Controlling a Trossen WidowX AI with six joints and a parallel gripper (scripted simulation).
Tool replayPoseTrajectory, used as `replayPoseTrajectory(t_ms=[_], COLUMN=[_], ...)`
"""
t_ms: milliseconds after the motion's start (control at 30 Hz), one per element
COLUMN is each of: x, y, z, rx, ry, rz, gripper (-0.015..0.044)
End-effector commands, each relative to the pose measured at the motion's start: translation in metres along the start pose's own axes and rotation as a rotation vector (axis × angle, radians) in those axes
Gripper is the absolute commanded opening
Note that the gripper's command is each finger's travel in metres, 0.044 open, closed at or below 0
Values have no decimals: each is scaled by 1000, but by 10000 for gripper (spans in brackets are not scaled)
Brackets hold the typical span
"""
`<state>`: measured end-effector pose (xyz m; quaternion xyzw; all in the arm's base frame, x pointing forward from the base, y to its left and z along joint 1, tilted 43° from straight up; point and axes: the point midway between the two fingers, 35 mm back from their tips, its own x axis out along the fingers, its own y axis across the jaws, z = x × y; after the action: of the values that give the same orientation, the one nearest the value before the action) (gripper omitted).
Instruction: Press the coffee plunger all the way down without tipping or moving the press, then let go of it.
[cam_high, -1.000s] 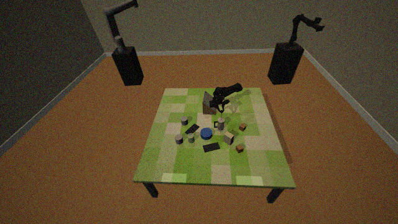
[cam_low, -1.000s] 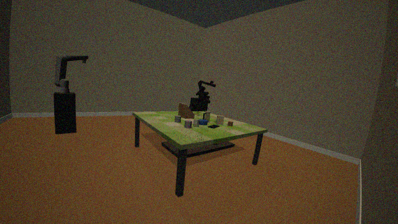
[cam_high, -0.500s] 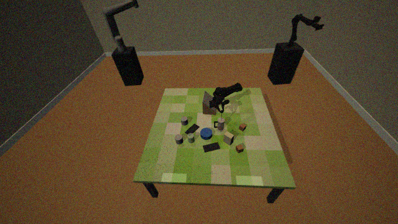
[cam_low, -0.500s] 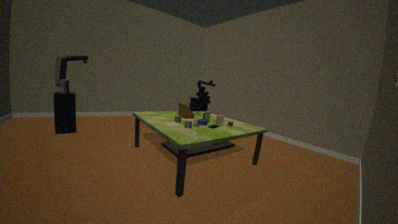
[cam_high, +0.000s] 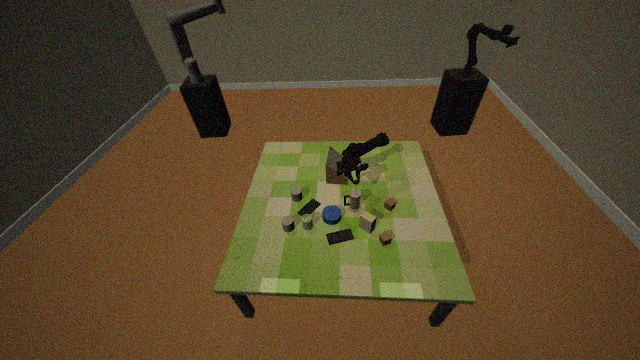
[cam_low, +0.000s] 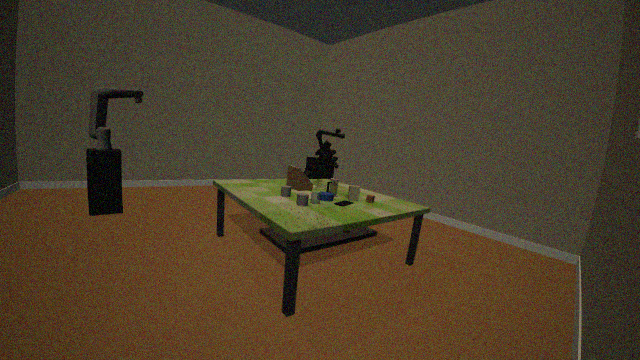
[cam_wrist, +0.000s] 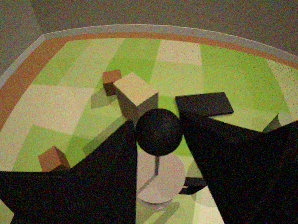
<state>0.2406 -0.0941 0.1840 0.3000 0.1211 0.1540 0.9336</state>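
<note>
Near the middle of the checkered table (cam_high: 280, 280), the coffee press (cam_high: 354, 199) stands upright between a blue disc (cam_high: 331, 214) and a small brown cube (cam_high: 390, 203), with a pale block (cam_high: 367, 221) just in front of it. The arm reaches out over it from beside a brown wedge (cam_high: 333, 167), and the claw (cam_wrist: 158, 137) hangs directly above the press. In the wrist view the two dark fingers are clenched on the round black knob (cam_wrist: 158, 131) that tops the plunger, with the thin rod (cam_wrist: 157, 164) running down to the pale lid (cam_wrist: 160, 181) below.

The knob looks hard and smooth, so I would expect it to slip if squeezed off-centre; the grip seems to sit across its widest part, which is the right place to hold. The rod is slender and probably stiff along its length but easy to lever sideways. The press itself is narrow and fairly tall with a handle on one side, so it likely tips or slides under any sideways push. The rod still shows plenty of length above the lid, so the pressing seems barely begun. A straight downward push looks safest.
</note>
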Motion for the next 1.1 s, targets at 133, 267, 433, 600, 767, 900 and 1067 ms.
replayPoseTrajectory(t_ms=[133, 267, 433, 600, 767, 900, 1067], x=[10, 14, 19, 24, 29, 34, 39], y=[-5, -6, -7, -7, -7, -7, -6], z=[-19, -24, -31, -37, -44, -49, -54], rx=[27, 26, 26, 26, 26, 27, 30], ry=[19, 20, 19, 17, 13, 7, -1], rz=[-8, -9, -10, -10, -8, -6, -1], gripper=[118, 118, 118, 118, 118, 118, 118])
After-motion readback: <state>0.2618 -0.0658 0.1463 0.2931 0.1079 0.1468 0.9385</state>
